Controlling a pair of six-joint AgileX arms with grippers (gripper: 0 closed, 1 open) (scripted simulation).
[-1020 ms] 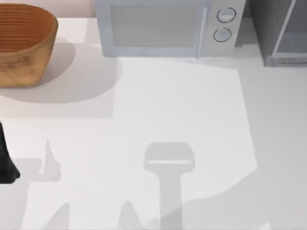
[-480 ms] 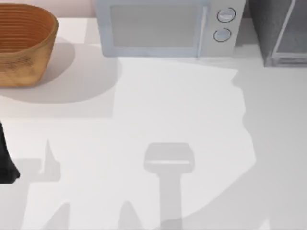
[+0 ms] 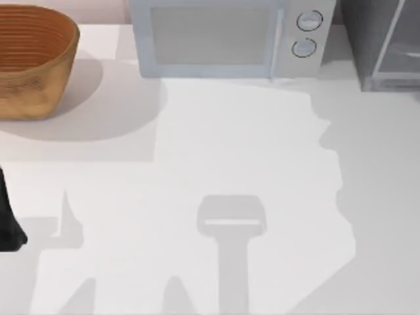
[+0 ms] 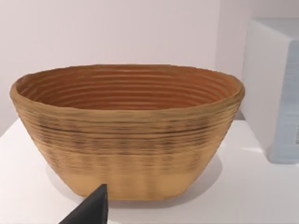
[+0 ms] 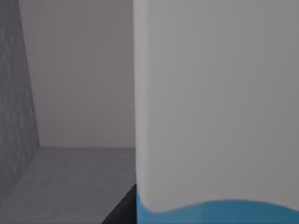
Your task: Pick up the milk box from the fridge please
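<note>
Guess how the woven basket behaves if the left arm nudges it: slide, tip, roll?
The brown ribbed woven oval basket would probably slide rather than roll, since it sits on a flat base. Its walls flare wide, so tipping seems unlikely. Looks empty, so likely light.

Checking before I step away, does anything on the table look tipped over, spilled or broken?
Nothing stands out. The basket sits upright at the table's far left, the microwave stands square beside it with its door shut, and the fridge stands at far right. No spills.
</note>
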